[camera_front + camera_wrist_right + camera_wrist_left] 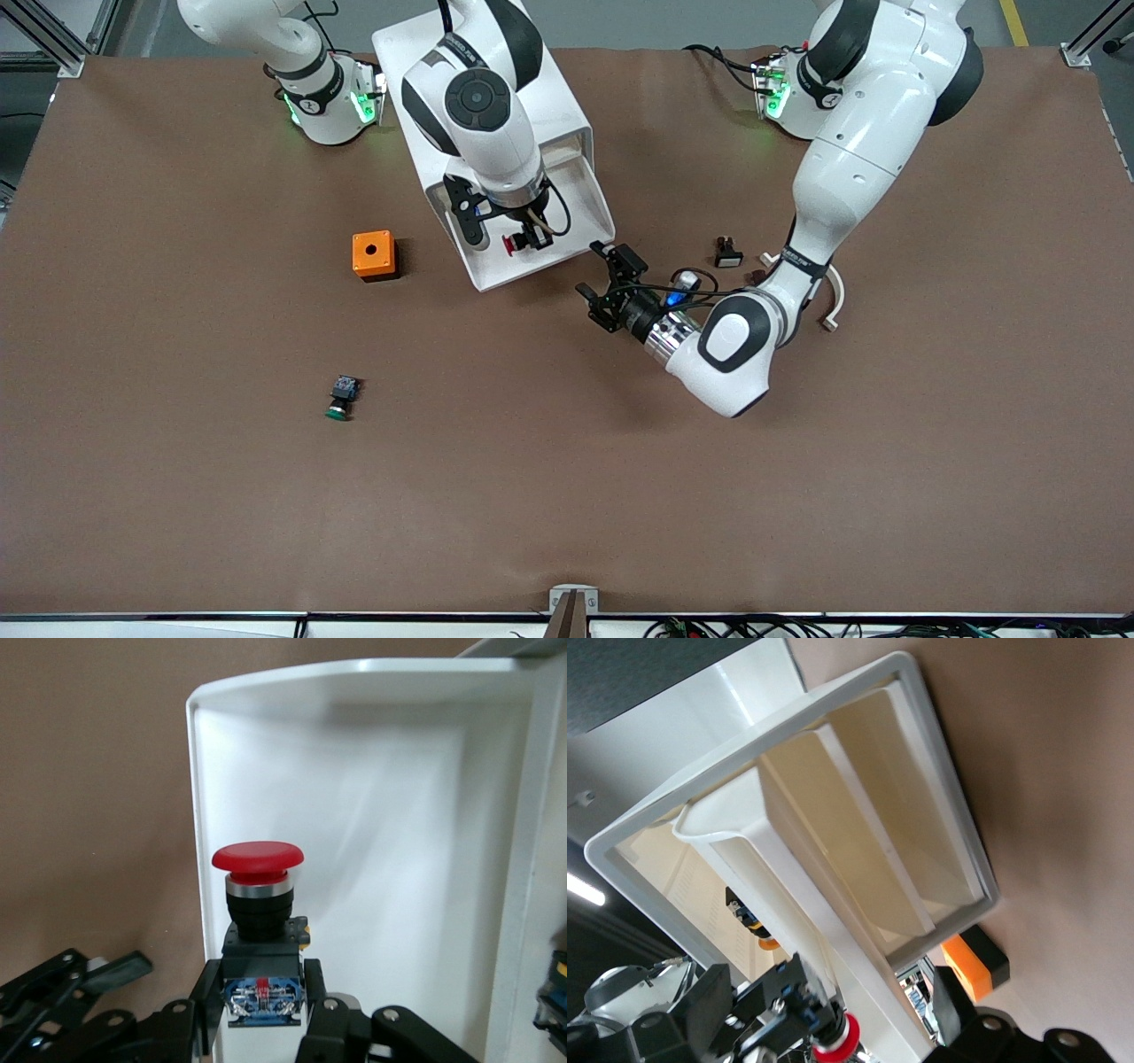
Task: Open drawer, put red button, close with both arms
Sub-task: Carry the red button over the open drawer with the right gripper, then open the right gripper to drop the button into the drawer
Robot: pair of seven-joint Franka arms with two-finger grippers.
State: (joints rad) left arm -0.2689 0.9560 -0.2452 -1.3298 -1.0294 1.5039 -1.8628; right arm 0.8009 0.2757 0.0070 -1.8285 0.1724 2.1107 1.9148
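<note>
With the drawer (pixel 540 230) already pulled out, front view shows the right gripper (pixel 523 237) holding the red button (pixel 512 245) over it; dropping and closing remain. Left wrist view: the left gripper (pixel 611 285) waits open-jawed beside it. Right wrist view: the jaws pinch the button's body. Brown table (pixel 567 496).

Round red cap of the red button (pixel 257 857) sits on a black and blue-grey blocky body, over the pulled-out white plastic drawer (pixel 532 252) of the boxy white cabinet (pixel 496 71). Beside the cabinet, toward the right arm's end of the brown table surface (pixel 567 496), stands an orange box (pixel 373 255) with a black hole. Nearer the front camera than the cabinet lies a green-capped button (pixel 341 398) with a dark body.
</note>
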